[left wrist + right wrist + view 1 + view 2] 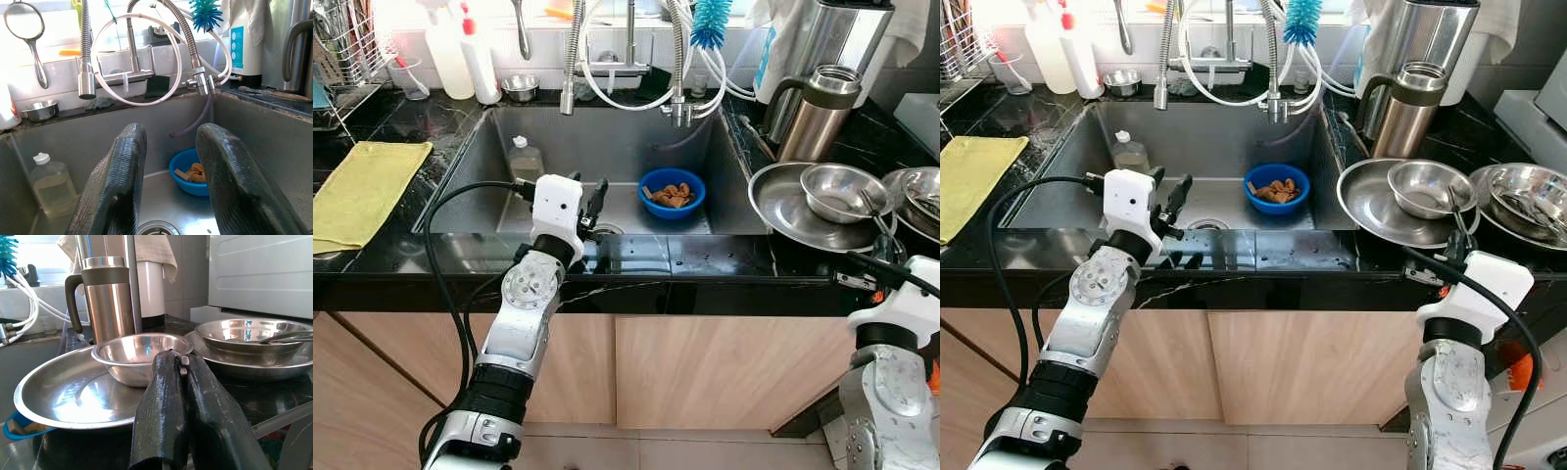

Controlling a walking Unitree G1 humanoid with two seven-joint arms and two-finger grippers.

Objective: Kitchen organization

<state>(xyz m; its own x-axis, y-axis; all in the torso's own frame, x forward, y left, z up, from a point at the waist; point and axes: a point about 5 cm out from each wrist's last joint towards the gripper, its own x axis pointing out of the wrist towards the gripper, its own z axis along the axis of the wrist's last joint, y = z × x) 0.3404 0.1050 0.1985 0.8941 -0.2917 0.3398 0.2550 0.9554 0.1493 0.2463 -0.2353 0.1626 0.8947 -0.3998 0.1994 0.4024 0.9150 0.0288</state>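
Observation:
My left gripper (593, 204) hangs open over the front edge of the steel sink (489, 157), with nothing between its fingers (128, 161). Beyond it in the basin are a blue bowl (672, 192) of brown scraps and a clear bottle (524, 160) with a white cap. My right gripper (178, 360) is shut and empty, at the counter's front right. Just ahead of it lies a wide steel plate (63, 396) carrying a small steel bowl (134, 355). A second steel dish (1523, 201) with utensils sits further right.
A steel thermos jug (818, 113) stands behind the plate. A yellow cloth (362, 191) lies on the black counter to the left, near a dish rack (347, 49) and spray bottles (460, 54). Faucet hoses (626, 69) and a blue brush (710, 22) hang over the sink.

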